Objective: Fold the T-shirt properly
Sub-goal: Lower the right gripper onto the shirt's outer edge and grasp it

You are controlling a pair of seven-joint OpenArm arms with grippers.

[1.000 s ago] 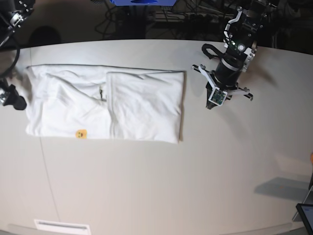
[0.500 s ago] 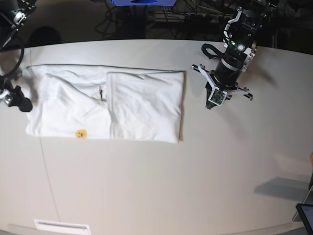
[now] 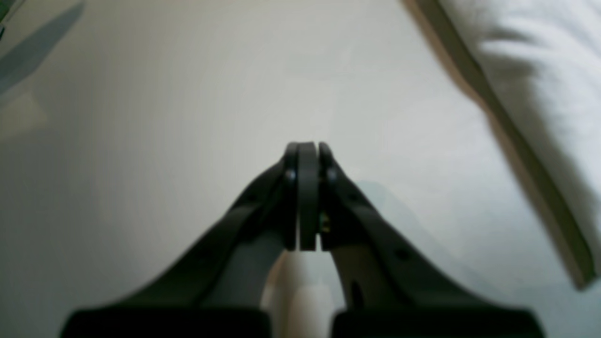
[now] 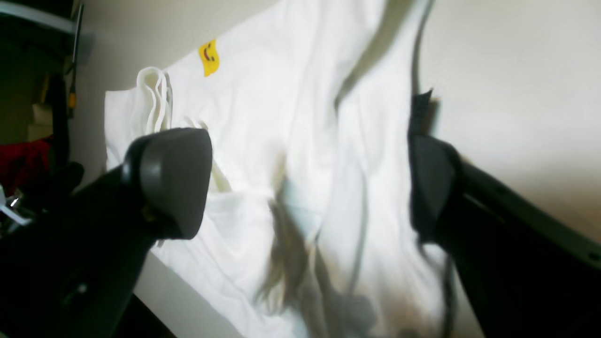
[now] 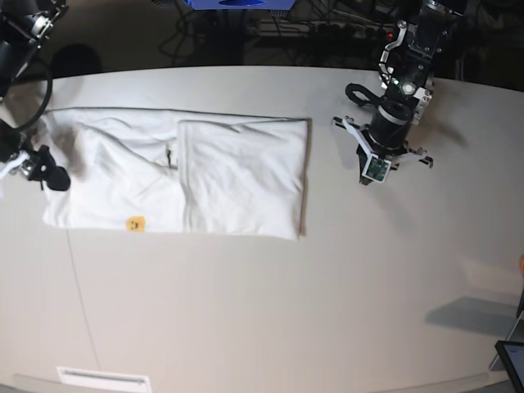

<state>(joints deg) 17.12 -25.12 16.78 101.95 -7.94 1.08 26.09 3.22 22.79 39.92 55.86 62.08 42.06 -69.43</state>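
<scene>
The T-shirt [image 5: 176,176] lies flat on the tabletop [image 5: 270,311] — the left gripper [image 5: 374,173] hangs well apart off the shirt's folded end, the right gripper [image 5: 51,176] over its opposite end.

Desk [image 5: 270,311] was bare from 3 through 6 to 8 o'clock, wide passage there. T-shirt [image 5: 176,172] blocked the 9–11 o'clock zone. Left hand [image 5: 375,170] stood at 2 o'clock, well clear of the cloth edge. Cables [image 5: 246,29] crowded 12 o'clock off-desk.
</scene>
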